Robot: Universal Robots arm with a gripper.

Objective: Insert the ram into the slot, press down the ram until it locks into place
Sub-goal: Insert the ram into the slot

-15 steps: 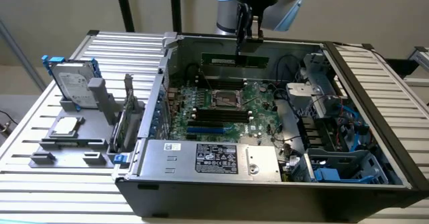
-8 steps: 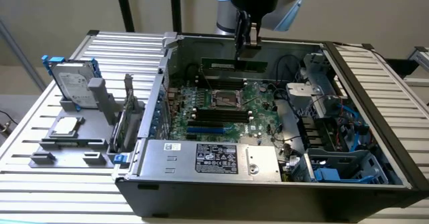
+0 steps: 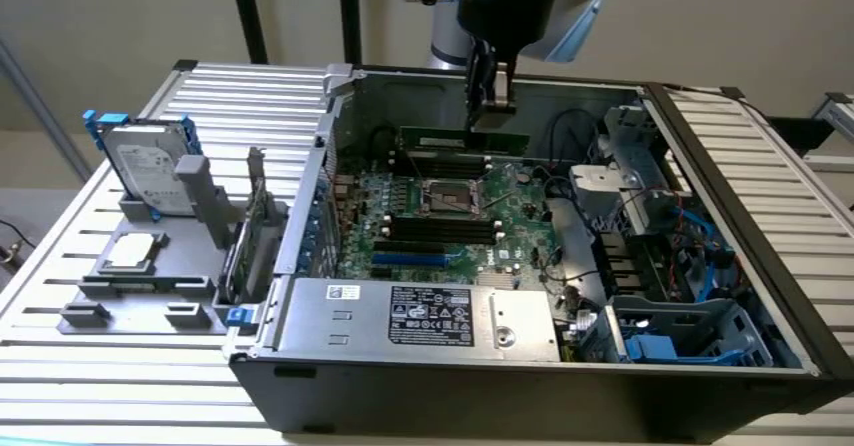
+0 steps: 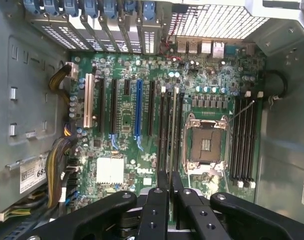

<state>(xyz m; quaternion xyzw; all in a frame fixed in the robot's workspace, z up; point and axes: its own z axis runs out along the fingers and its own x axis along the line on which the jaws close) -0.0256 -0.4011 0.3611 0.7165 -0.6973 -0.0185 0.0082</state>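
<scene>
- Claw [image 3: 490, 116] [image 4: 169, 182] is closed on the ram [image 3: 462, 142] [image 4: 172, 130], pinching it off-centre, nearer one end. The stick hangs level in the air, not yet in any socket.
- In the wrist view the ram is edge-on. It runs along the group of black slots on the side of the CPU socket [image 3: 451, 198] [image 4: 205, 142] that faces the blue slot [image 4: 138, 110]. Prob. it is over a slot [image 4: 165, 131] of this group, but which one I cannot tell.
- Risk 1: the ram lands btw. two slots, because they lie close and parallel. A push could then bend the stick or mark the green board [image 4: 156, 65].
- Risk 2: the stick is a bit tilted or its notch is off. Then one end enters first and only one clip locks.
- Risk 3: the pale end clips [image 3: 498, 229] are maybe not fully open; too small to judge.
- Risk 4: the ram slips in the fingers under load, as the grip is on thin flat faces.
- Room: it is open above the slots. The CPU socket frame is just beside them, w/ the blue slot near on the other side. The case wall [image 3: 400, 101] and cables [image 3: 571, 131] are well apart from the CPU socket.
</scene>
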